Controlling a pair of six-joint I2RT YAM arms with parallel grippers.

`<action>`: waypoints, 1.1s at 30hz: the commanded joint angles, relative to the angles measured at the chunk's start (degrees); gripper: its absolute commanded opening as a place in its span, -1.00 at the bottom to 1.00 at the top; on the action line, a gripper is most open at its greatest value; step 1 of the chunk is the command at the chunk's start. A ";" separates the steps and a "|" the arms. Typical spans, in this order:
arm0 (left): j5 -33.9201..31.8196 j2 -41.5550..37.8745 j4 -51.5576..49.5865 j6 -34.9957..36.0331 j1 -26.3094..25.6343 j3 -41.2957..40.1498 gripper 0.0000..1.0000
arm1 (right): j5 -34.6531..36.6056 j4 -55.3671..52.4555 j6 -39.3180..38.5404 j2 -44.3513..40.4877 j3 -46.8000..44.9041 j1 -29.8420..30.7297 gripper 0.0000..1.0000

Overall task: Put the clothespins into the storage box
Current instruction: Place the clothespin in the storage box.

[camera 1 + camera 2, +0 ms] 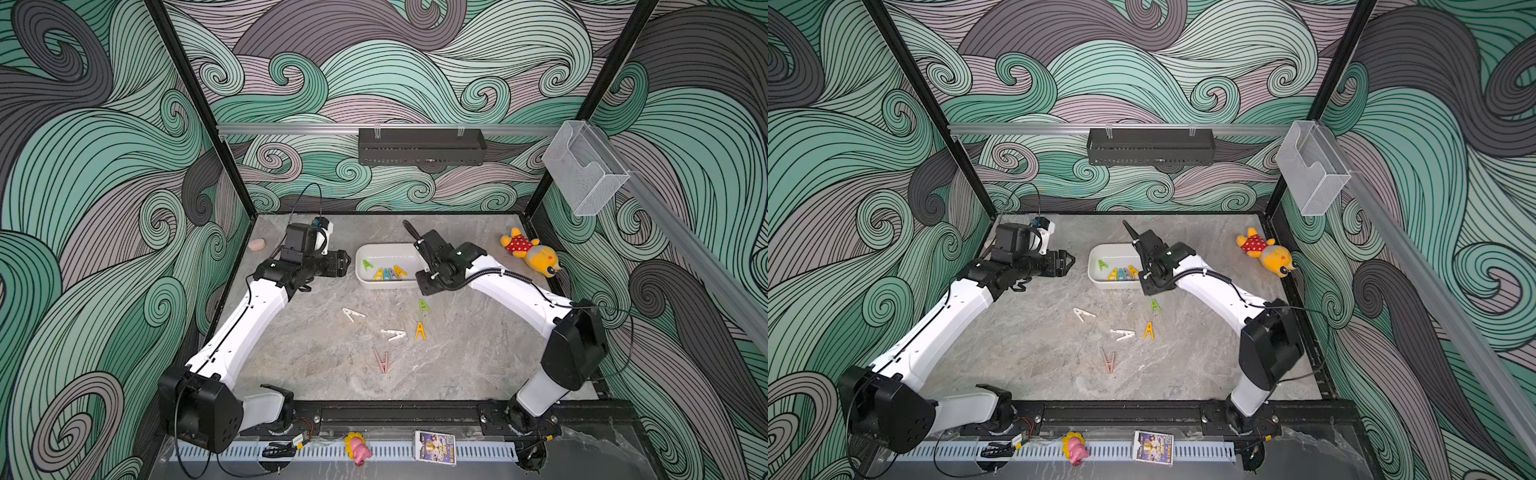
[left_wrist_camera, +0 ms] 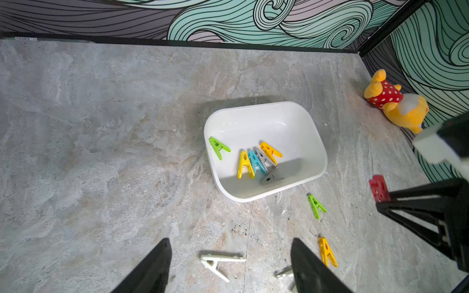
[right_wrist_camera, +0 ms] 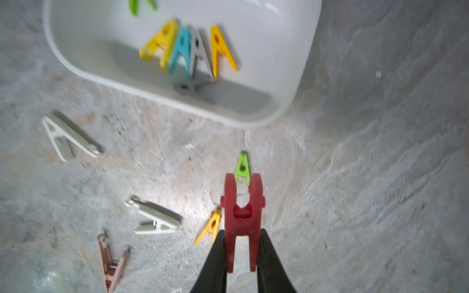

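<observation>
Carrying the red peg: our right end effector [image 3: 242, 236] is clamped on the legs of the red peg [image 3: 241, 203], a finger pressed to either side, and the peg is clear of the counter [image 3: 368, 177].
Peg axis: it runs in line with the fingers, mouth end leading, and points roughly at the box's near rim.
Box: the box [image 1: 384, 253] sits mid-counter, a little toward the back. Six pegs lie inside — green, two yellow, blue, two grey.
Relation that matters: in the right wrist view the box lies ahead of the red peg's mouth, past a loose green peg [image 3: 243, 166]. We judge the red peg to be short of the rim, not yet over the opening.
Nearer arm: the right one, at the box's right near corner in both top views. Our left end effector [image 1: 1065, 262] hangs off the box's left end, fingers apart and empty.
Loose pegs: five on the counter, all on the near side of the box — the green peg, a yellow peg [image 1: 420, 330], a white peg [image 1: 352, 313], another white one [image 1: 393, 334] and a pink peg [image 1: 382, 359].
Next move, as we judge it: travel forward along the peg's own axis until it is over the opening, then let go.
Risk: if we release early, it lands on the rim or beside the green peg.
</observation>
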 commanded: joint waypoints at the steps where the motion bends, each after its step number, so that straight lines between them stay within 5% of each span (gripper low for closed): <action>1: -1.64 -2.13 -1.45 0.83 0.50 -0.25 0.51 | -0.57 -1.56 -4.32 8.44 9.99 -1.03 -0.60; 10: -3.61 -6.38 -2.86 -0.94 0.59 -2.92 0.51 | -5.39 -6.36 -7.51 30.84 37.23 -2.36 -0.61; 14: -6.13 -8.50 -3.05 -1.42 0.61 -4.36 0.52 | -6.31 -6.44 -8.07 34.82 39.39 -2.49 -0.61; 17: -8.52 -8.08 -4.40 -2.58 0.74 -4.46 0.78 | -6.48 -6.39 -7.74 36.99 40.02 -2.78 -0.60; 33: -9.69 -5.80 -9.01 -4.29 1.18 -2.15 0.78 | -9.22 -5.95 -5.89 44.23 43.80 -4.12 -0.54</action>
